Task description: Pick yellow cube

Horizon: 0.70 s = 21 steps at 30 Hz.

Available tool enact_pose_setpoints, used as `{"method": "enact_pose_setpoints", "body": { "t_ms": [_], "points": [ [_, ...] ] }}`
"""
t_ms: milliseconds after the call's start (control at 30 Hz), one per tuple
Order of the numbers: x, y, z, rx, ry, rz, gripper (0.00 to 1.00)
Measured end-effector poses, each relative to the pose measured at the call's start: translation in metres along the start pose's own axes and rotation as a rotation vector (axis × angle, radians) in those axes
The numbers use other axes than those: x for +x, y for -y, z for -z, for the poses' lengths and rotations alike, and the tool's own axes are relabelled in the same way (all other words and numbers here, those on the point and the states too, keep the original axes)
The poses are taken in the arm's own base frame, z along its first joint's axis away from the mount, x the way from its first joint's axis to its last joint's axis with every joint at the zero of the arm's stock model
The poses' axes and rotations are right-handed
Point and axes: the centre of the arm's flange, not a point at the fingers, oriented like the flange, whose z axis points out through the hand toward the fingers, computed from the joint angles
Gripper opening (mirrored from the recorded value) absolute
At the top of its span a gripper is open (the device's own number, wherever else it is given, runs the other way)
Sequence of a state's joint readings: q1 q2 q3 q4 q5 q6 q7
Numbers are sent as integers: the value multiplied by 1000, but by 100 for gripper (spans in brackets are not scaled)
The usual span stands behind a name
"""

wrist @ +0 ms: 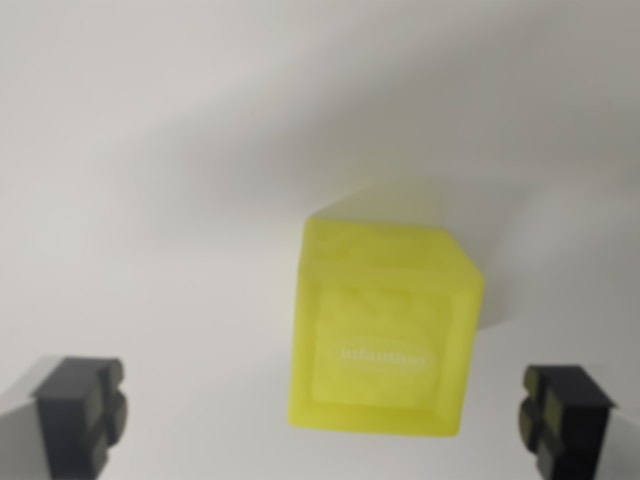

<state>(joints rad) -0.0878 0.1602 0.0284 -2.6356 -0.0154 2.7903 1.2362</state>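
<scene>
Okay, translucent yellow cube (385, 330) on pale surface (150, 200), recessed near face reading "infantino" in white, between gripper (322, 415) fingers (82, 408) spread wide apart, not touching.

Soft, even, fairly bright light; the whole picture is slightly blurred. Broad, faint grey shadows cross the pale white tabletop (150, 200). The translucent yellow plastic cube (385, 335) glows without glare.

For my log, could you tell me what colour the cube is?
The cube is translucent yellow with pale lettering, seen in the wrist view.
</scene>
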Motion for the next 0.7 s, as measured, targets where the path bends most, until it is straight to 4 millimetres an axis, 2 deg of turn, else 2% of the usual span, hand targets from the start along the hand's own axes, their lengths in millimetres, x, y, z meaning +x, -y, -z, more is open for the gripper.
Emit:
{"method": "enact_pose_setpoints", "body": {
  "t_ms": [467,700],
  "points": [
    [0,-19,-23,4,0,-60,100],
    [0,-21,-34,3,0,-64,100]
  ]
}}
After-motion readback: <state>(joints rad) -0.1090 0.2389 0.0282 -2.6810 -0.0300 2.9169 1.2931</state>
